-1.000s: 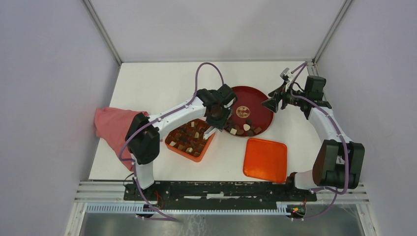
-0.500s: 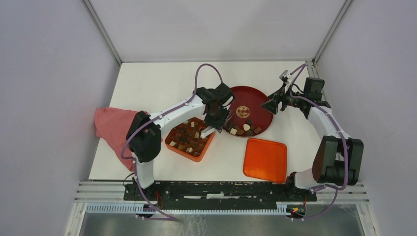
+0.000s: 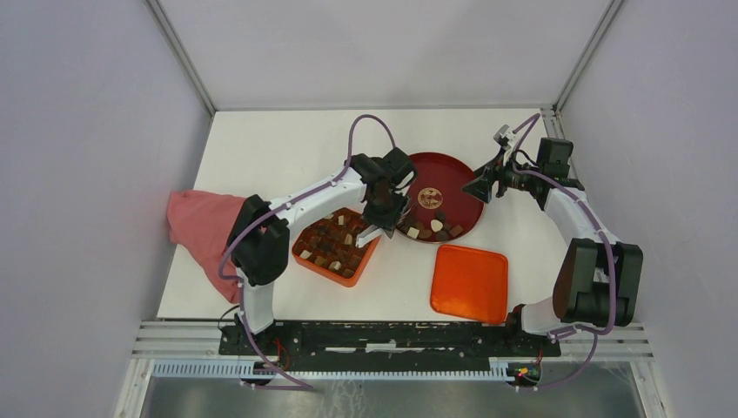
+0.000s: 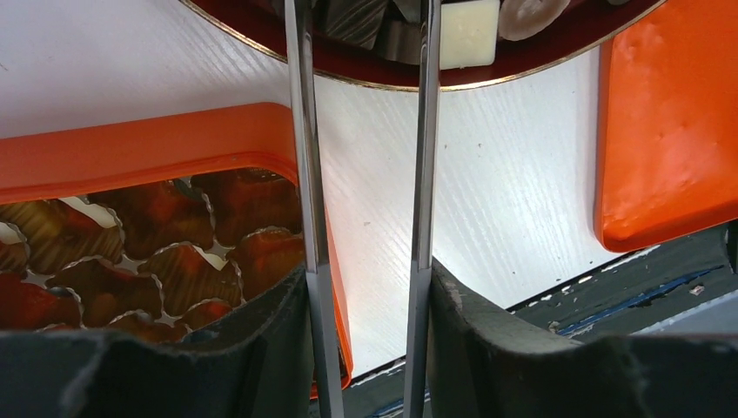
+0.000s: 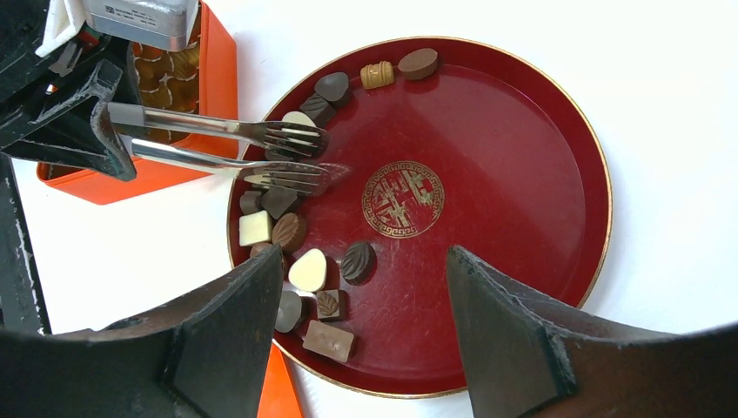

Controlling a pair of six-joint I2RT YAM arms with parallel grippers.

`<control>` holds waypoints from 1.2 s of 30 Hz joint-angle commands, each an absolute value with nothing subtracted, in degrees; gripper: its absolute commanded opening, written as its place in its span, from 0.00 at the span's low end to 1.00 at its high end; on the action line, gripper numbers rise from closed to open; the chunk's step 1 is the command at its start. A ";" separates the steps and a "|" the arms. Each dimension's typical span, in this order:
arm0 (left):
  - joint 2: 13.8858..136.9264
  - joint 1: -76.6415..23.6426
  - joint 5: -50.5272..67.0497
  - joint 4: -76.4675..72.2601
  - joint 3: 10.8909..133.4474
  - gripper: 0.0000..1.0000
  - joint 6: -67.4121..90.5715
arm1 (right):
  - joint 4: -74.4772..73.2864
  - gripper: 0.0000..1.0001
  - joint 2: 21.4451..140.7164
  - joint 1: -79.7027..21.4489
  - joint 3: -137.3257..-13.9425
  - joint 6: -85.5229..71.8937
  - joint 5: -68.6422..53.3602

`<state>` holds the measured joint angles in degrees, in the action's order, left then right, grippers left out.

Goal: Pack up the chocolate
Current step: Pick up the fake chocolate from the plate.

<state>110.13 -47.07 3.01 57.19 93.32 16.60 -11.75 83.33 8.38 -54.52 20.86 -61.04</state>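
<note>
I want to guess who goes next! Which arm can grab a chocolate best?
Left. The left tool is open over the chocolate on the plate; the right tool hovers at its rim.

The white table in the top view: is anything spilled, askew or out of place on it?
Nothing is spilled: the small chocolate pieces all lie on the round dark-red plate or in the orange compartmented box. Only the crumpled pink cloth looks out of place: it hangs over the left edge of the white table.
</note>
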 commanded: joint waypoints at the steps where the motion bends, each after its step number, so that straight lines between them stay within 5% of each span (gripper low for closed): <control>1: 108.60 -47.65 5.44 57.68 96.48 0.50 14.58 | -11.51 0.75 83.46 8.52 -54.98 21.97 -62.93; 18: 110.97 -47.72 0.76 60.86 97.75 0.49 14.84 | -12.01 0.75 83.16 8.61 -55.24 22.41 -63.46; 36: 114.00 -48.24 0.18 63.61 103.05 0.34 14.90 | -12.39 0.75 83.00 9.32 -55.41 22.76 -64.42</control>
<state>113.97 -47.83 0.67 62.94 99.81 16.60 -13.06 83.33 8.97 -54.52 21.56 -62.57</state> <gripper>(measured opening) 0.436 0.745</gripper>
